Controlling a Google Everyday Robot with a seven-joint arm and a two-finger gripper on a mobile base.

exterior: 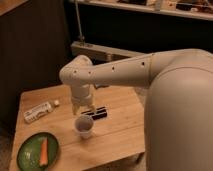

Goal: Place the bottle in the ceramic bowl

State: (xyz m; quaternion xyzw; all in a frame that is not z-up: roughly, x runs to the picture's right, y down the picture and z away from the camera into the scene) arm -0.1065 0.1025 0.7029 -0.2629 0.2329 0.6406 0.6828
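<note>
Your gripper [80, 108] hangs just above the white cup [84, 126], beside the black bar [98, 112]; it is partly open. The bottle [38, 112] lies on its side at the table's [117, 132] left, apart from the gripper, behind the ceramic bowl [29, 153], which holds an orange piece [44, 151].

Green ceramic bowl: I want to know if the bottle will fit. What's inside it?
One orange, carrot-like piece lies inside the green ceramic bowl; nothing covers the rest of its inside. The bottle lies outside it. The claw hangs above the white cup.
</note>
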